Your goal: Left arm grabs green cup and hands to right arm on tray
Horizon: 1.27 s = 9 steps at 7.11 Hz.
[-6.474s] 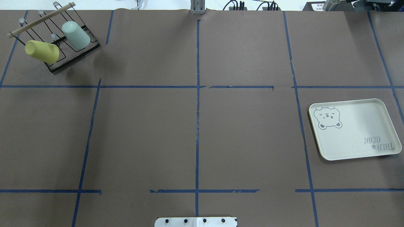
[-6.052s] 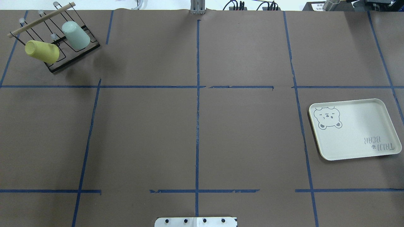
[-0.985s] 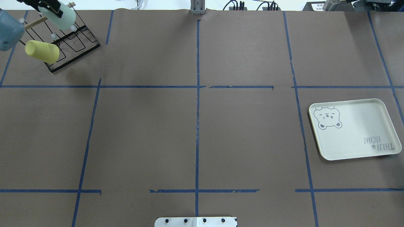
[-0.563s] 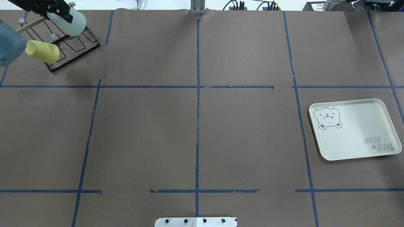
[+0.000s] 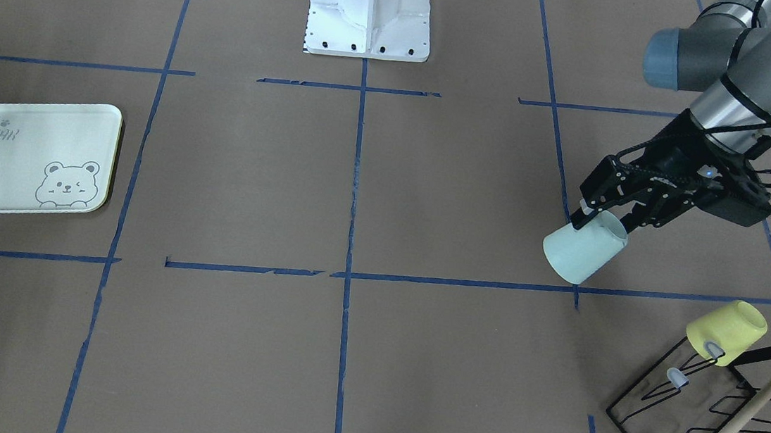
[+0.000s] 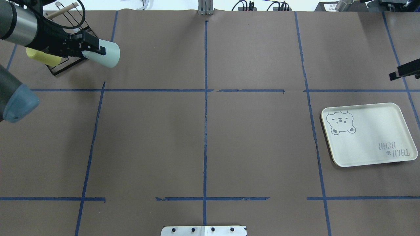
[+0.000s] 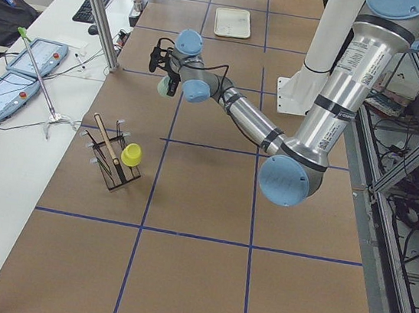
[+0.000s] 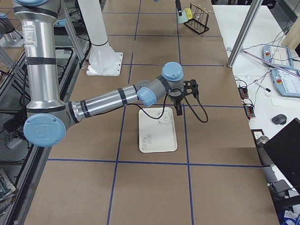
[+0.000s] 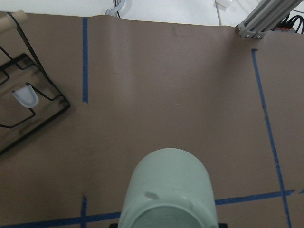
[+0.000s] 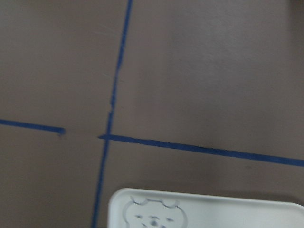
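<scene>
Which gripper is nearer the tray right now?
Right. The right gripper hangs just past the tray's far edge; the left gripper, jaws shut on the green cup, is far off beside the cup rack.

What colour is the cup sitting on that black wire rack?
Yellow. The cup on the rack shows best in the front-facing view.

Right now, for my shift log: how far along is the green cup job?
Done: the pale mint-green plastic cup is off the black wire rack, clamped in the left end effector. In hand: it hangs upside down above the table, far from the pale cream bear-printed tray. Left: passing it to the right end effector near the tray, and setting it down there.
</scene>
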Each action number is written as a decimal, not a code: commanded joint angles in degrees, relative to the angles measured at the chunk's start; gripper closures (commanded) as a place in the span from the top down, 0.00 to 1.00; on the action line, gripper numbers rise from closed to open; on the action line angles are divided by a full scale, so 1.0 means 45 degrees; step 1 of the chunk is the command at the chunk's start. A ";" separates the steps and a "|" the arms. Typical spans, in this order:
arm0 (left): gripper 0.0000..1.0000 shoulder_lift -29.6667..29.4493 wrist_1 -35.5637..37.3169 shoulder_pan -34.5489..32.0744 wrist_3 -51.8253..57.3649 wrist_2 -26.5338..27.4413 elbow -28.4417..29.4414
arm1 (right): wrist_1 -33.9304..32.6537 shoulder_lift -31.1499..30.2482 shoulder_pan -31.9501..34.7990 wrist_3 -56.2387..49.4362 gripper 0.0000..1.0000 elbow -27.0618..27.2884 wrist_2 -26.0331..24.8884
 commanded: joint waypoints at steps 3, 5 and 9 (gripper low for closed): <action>0.43 0.0907 -0.6157 0.1543 -0.6488 0.0198 -0.0053 | 0.7922 0.1402 -0.3238 0.9949 1.00 -0.0041 -0.0132; 0.43 0.0868 -0.8248 0.3587 -0.8076 0.2646 -0.0073 | 1.1220 0.1519 -0.4719 1.3325 1.00 0.0076 -0.1761; 0.42 -0.0514 -1.0031 0.5996 -0.8359 0.3715 0.0063 | 1.4263 0.2860 -0.8165 1.5679 1.00 -0.0080 -0.5406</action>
